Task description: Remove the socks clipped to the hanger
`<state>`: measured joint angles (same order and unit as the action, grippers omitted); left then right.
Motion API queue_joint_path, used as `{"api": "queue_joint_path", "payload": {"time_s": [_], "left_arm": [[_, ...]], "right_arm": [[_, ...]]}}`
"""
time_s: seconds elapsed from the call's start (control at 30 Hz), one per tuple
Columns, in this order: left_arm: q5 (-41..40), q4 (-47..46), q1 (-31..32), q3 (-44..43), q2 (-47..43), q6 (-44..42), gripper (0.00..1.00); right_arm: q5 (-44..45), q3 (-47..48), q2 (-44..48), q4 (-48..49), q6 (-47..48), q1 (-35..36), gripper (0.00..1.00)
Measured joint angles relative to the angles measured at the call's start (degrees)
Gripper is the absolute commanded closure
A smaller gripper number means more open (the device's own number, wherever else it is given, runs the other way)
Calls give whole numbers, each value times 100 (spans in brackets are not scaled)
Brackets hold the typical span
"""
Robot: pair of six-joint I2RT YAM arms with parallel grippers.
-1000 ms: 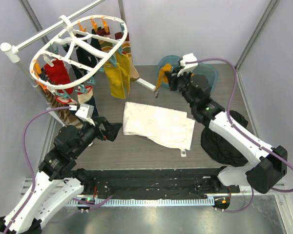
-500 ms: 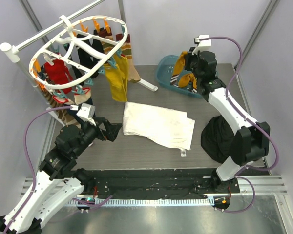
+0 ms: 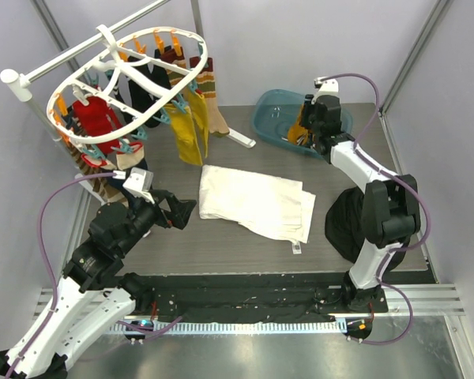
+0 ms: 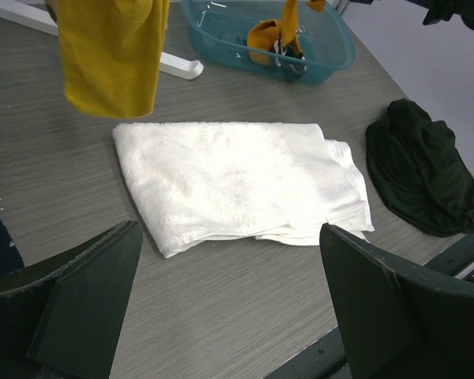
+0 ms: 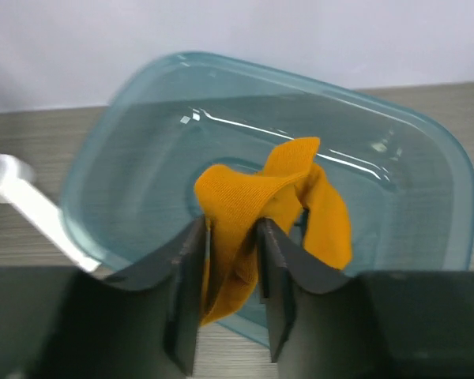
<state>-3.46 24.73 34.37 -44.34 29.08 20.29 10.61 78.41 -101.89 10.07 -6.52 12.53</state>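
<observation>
Right arm: reaches to the upper right of the top view. The right fingers are at a narrow gap, opening to let go of an orange sock. The sock bunches above the fingertips and hangs over the inside of the teal basin. Cannot tell whether the sock touches the basin floor. In the left wrist view another orange bundle lies in the basin.

Left arm: low, at the lower left of the top view. The left fingers are spread wide and hold nothing. They point across the counter toward the white cloth.

Hanger: upper left of the top view, on the white pole stand, frame tilted. Socks clipped around its rim:
- red on the left side
- black near the middle
- mustard yellow at the right edge
- striped just beside the mustard pair

White cloth is folded, flat at counter centre. Black garment is heaped at the right, apart from the cloth.
</observation>
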Motion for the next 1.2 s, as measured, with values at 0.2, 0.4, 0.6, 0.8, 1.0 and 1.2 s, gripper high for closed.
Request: {"api": "queue_joint_path", "payload": {"time_s": [0.2,0.4,0.6,0.8,1.0,1.2], "left_arm": [[0,0,0,0,-7,0,0],[-2,0,0,0,-11,0,0],[-4,0,0,0,-11,-2,0],[-26,0,0,0,-11,-2,0],[-39,0,0,0,-17,-4,0],[-37,-2,0,0,-28,-4,0]], "right_arm": [[409,85,-516,-254,-35,-155,40],[739,291,-562,-658,-144,-188,34],[39,245,-168,-678,-343,-195,35],[-1650,-654,857,588,-977,-87,35],[-2653,-1252,1314,1978,-1001,885,35],[-3185,-1255,1287,2828,-979,2046,36]]}}
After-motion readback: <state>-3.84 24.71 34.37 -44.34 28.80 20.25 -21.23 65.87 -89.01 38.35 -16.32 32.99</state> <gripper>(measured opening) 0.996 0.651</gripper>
